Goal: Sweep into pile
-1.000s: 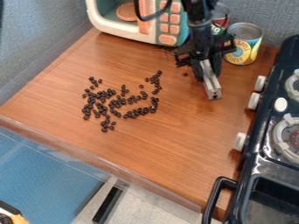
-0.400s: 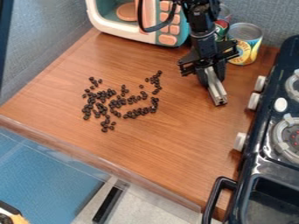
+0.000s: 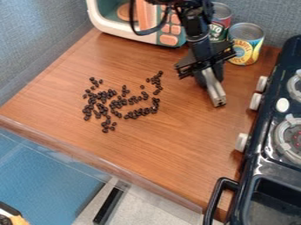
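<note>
While beans (image 3: 105,94) lie scattered, the microwave (image 3: 126,36) holds an orange disc (image 3: 123,12).

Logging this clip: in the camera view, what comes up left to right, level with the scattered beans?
Blue-grey side wall, dark beans, gripper, white front knobs of the toy stove, burner.
</note>
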Controlling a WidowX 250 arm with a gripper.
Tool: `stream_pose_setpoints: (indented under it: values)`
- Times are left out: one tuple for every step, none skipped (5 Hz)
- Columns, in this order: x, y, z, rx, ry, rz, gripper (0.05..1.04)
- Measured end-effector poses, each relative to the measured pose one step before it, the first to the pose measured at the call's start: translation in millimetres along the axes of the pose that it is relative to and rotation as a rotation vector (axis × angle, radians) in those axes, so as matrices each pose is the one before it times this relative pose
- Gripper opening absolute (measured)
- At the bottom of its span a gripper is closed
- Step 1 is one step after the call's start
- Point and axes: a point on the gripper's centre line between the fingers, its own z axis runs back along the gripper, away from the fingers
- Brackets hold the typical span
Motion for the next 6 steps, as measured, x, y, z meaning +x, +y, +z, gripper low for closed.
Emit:
stream_pose_setpoints:
  values:
    - [4.35, 18.02, 7.16, -0.0081, -0.0023, 0.0110, 0.371]
    - [1.61, 20.57, 9.05, 0.0044, 0.0021, 0.0164, 0.372]
    - [-0.38, 18.67, 8.71, -0.0022, 0.0002, 0.0121, 0.372]
    - [-0.62, 14.08, 5.19, -0.0051, -0.0150, -0.0002, 0.371]
    - [-1.22, 17.96, 7.40, -0.0045, -0.0164, 0.0049, 0.372]
    - [0.11, 18.35, 4.09, -0.0008, -0.0069, 0.0050, 0.372]
